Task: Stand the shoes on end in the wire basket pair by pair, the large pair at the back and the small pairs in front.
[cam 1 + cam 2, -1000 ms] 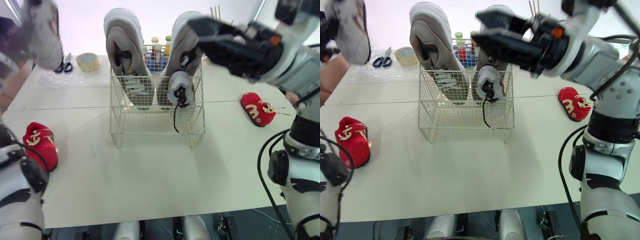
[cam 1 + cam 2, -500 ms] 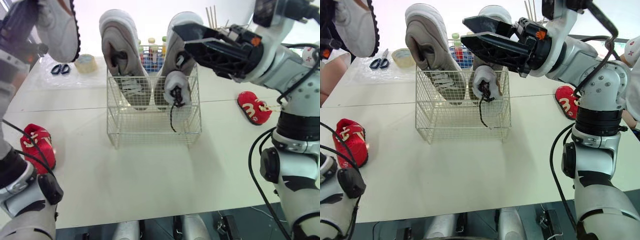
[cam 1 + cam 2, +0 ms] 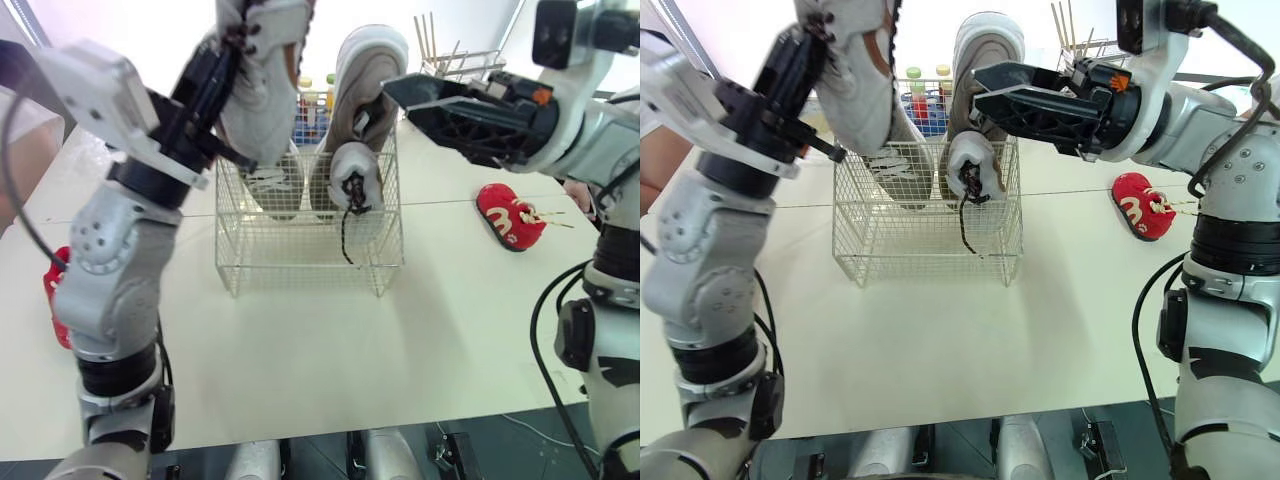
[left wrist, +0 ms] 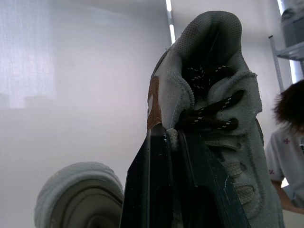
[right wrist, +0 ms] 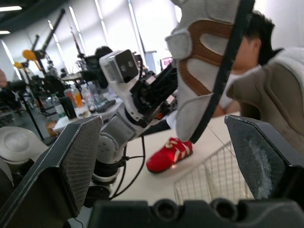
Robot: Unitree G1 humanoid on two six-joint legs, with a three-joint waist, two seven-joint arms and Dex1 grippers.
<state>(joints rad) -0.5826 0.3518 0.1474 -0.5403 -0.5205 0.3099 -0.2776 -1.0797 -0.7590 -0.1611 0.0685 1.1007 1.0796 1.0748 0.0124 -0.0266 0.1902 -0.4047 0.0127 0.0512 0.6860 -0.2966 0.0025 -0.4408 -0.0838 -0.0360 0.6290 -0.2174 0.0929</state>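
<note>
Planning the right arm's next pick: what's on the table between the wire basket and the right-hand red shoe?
Nothing: the left eye view shows bare table between the wire basket and the red shoe.

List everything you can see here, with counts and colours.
table: one, white.
wire basket: one, pale metal, mid-table.
large shoes: two, grey, on end at the basket's back.
small shoe: one, grey, on end front right in the basket, black lace hanging.
held small shoe: one, grey, above the basket's left side.
red shoes: two, red, on the table, one each side of the basket.
bottles: several, coloured caps, behind the basket.
left gripper: shut on the held small shoe.
right gripper: open, raised near the basket's right side.
</note>
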